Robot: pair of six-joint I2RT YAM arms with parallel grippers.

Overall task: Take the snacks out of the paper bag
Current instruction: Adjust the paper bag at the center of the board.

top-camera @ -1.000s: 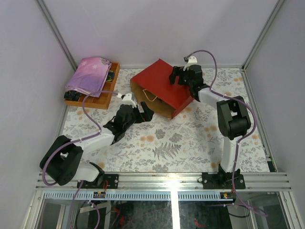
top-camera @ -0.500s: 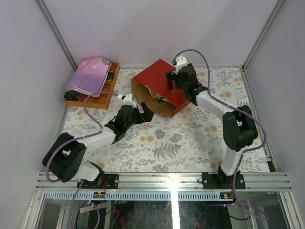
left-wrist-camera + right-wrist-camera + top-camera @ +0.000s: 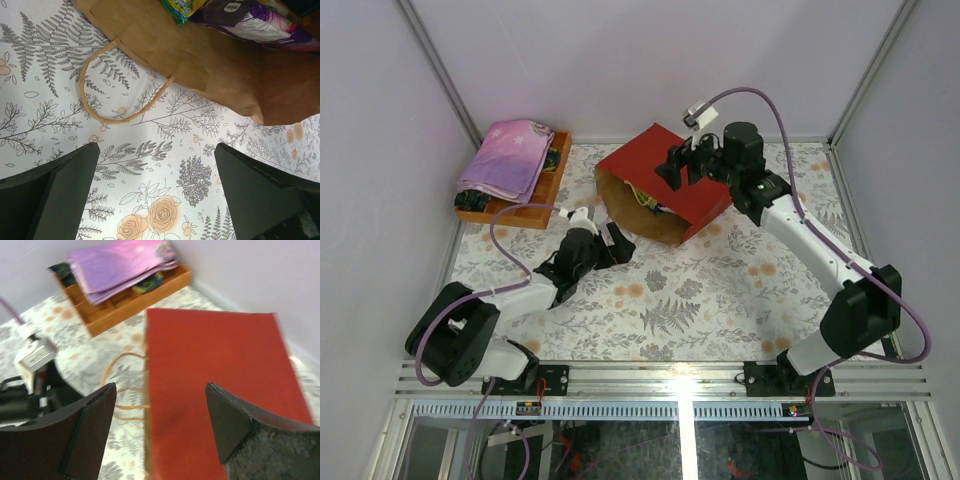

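Left gripper [image 3: 156, 150] jaws apart facing paper bag [image 3: 210, 65] mouth, snacks [image 3: 250, 22] inside; right gripper [image 3: 160, 390] apart above; tray [image 3: 535, 210] left.

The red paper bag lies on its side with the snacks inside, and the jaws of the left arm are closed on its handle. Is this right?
Not quite. The left arm's jaws stand open and empty; the handle lies loose on the table ahead of them, as the left wrist view shows. The paper bag does lie on its side with snacks inside.
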